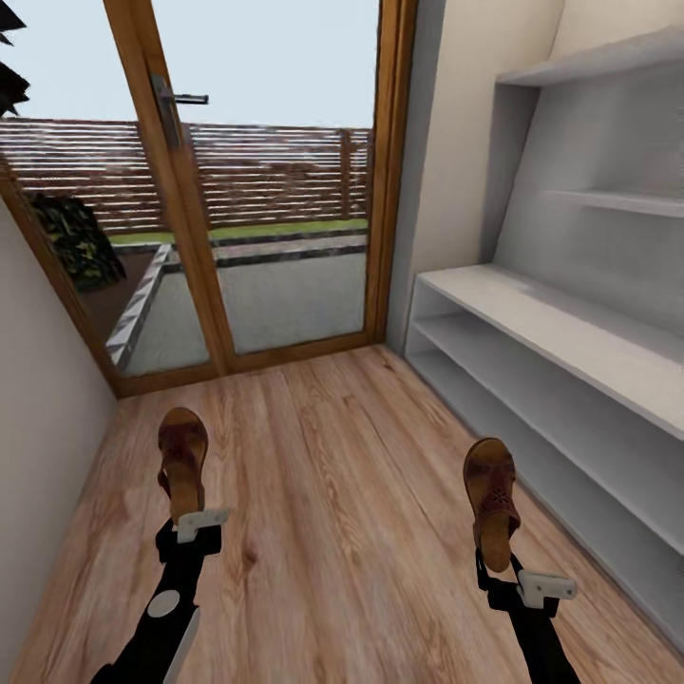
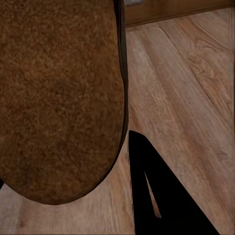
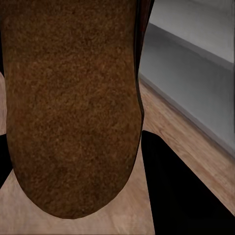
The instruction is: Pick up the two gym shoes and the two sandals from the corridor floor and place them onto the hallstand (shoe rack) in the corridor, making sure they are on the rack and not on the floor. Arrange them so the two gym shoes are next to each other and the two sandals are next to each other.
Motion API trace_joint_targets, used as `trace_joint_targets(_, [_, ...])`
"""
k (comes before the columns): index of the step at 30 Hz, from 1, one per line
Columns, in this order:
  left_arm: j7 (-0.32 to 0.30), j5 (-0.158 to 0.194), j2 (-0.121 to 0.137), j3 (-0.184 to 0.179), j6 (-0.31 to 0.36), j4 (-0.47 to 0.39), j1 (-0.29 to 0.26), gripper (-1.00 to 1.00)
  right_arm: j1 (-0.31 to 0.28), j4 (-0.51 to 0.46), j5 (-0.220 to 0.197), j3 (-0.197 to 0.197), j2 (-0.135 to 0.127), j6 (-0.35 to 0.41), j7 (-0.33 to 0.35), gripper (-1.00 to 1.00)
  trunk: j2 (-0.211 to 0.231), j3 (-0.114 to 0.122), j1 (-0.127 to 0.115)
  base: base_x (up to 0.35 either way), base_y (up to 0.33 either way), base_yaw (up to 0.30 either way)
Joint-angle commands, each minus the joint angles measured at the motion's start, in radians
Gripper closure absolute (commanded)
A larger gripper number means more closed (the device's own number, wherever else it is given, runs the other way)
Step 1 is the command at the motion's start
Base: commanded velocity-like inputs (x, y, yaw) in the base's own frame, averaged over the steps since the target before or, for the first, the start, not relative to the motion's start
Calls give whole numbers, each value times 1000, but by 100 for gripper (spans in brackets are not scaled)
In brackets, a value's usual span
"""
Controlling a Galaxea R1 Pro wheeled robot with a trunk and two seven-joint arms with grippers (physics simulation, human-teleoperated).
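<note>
Each of my grippers holds one brown sandal by its heel end, toe pointing away from me, above the corridor floor (image 1: 332,494). The left gripper (image 1: 190,528) is shut on the darker-looking sandal (image 1: 182,461) near the left wall. The right gripper (image 1: 497,566) is shut on the tan sandal (image 1: 491,494), a little left of the hallstand (image 1: 570,328). The left wrist view shows that sandal's sole (image 2: 58,98) close up beside one black finger (image 2: 156,200); the right wrist view shows the other sole (image 3: 73,107) with the hallstand's tiers (image 3: 196,68) behind. The gym shoes are out of view.
The pale hallstand runs along the right wall, with two open lower tiers (image 1: 532,399) and stepped upper shelves (image 1: 617,199). A wood-framed glass door (image 1: 266,190) closes the corridor ahead. A plain wall (image 1: 47,427) bounds the left side.
</note>
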Motion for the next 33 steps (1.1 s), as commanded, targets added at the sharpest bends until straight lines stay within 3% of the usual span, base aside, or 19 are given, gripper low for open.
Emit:
trace_joint_targets(1, [0,-11,0,2,-1,0,0,100,-1,0,4,-4,1,-2,6,100,0,-1,0,276,237,-265])
trace_joint_targets(33, [0,-11,-1,2,-1,1,0,100,-1,1,4,-4,1,-2,6,100,0,-1,0,246,250,-265])
